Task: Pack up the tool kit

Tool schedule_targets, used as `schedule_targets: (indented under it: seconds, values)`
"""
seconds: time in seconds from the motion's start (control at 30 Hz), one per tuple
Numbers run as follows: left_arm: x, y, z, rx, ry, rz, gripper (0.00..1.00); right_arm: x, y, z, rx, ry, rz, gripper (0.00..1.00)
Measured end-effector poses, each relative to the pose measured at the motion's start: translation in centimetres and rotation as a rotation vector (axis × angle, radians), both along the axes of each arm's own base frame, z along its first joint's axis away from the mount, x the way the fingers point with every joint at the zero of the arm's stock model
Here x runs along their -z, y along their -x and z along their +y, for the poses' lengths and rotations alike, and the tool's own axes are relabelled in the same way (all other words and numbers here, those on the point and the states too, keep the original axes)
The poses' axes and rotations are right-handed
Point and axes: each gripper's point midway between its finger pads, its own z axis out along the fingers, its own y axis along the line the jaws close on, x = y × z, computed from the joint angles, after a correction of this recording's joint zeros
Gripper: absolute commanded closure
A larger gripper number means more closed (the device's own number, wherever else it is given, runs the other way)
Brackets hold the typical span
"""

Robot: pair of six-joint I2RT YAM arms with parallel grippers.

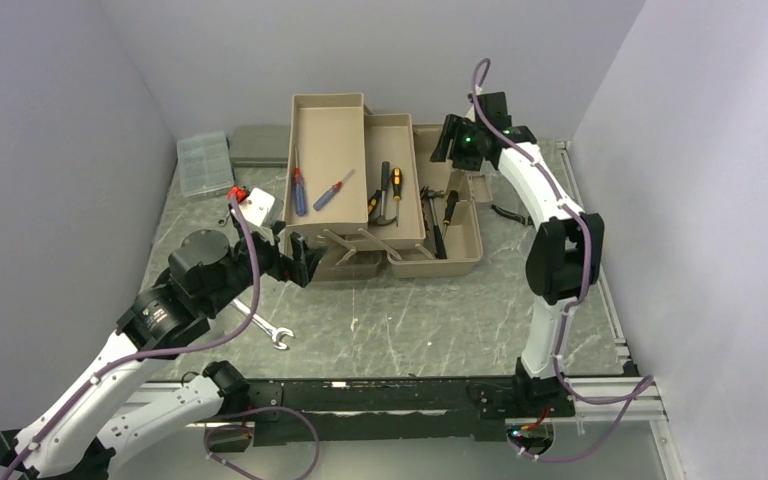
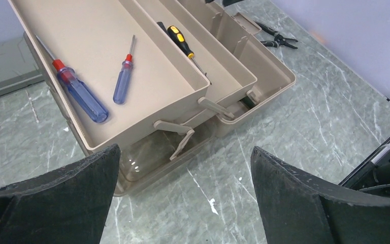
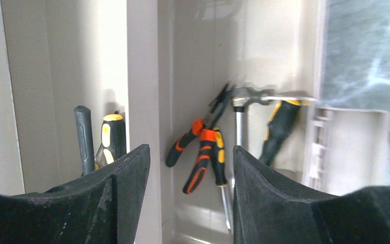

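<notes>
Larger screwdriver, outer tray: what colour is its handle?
The larger screwdriver is blue, red-collared; left wrist view shows best.

Toolbox [image 2: 96, 46] is presenting as taupe plastic, satin-matt. Its lid [image 2: 147, 157] is showing glossy, smoky translucent plastic. Blue screwdriver handles [image 2: 84, 96] are reading as glossy clear plastic, shanks as bare metal. Wrench [image 1: 262, 325] is gleaming as polished metal. Tabletop [image 2: 294, 132] is showing marbled grey, faintly sheened.

Soft, even light is coming from above, laying faint shadows beside the toolbox [image 1: 330, 125]. In the right wrist view, glare is whitening its wall, and the pliers [image 3: 203, 147] and hammer [image 3: 249, 95] are blurring. The left wrist view is showing sharp.
</notes>
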Motion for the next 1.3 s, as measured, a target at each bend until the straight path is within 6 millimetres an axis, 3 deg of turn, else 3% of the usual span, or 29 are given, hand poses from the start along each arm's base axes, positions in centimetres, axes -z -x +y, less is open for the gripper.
schedule_targets:
  seconds: [0.17,0.27,0.37,0.47,0.5,0.63,0.7,0.83,1.0,1.3]
  values:
    - [0.1,0.3,0.4,-0.003,-0.001,-0.012,0.01,-3.6,0.7,-4.7,0.103,0.051,-0.060,0.37]
    - [0.2,0.4,0.6,-0.001,-0.006,-0.019,0.01,-5.0,1.9,-9.8,0.204,0.104,-0.086,0.35]
    - [0.6,0.5,0.7,0.002,-0.014,-0.021,0.01,-5.0,2.4,-14.5,0.305,0.180,-0.083,0.31]
    - [1.1,0.6,0.6,0.009,-0.020,-0.014,0.01,-3.0,2.4,-19.0,0.384,0.234,-0.031,0.10]
    - [1.3,0.6,0.5,0.011,-0.023,-0.010,0.01,-1.9,2.4,-20.2,0.400,0.244,-0.003,0.08]
    - [1.7,0.7,0.3,0.024,-0.026,-0.003,0.01,3.8,2.9,-23.8,0.430,0.281,0.138,0.18]
    - [1.7,0.8,0.2,0.032,-0.025,-0.002,0.01,6.4,3.4,-25.0,0.441,0.304,0.209,0.21]
    - [1.7,0.9,0.1,0.041,-0.025,0.000,0.01,9.6,2.9,-26.0,0.432,0.344,0.294,0.25]
    - [1.8,0.8,-0.2,0.052,-0.027,0.005,0.01,11.3,0.1,-26.7,0.409,0.377,0.293,0.27]
    - [2.4,0.4,-0.8,0.062,-0.048,0.019,0.01,15.1,-0.7,-27.7,0.379,0.403,0.352,0.30]
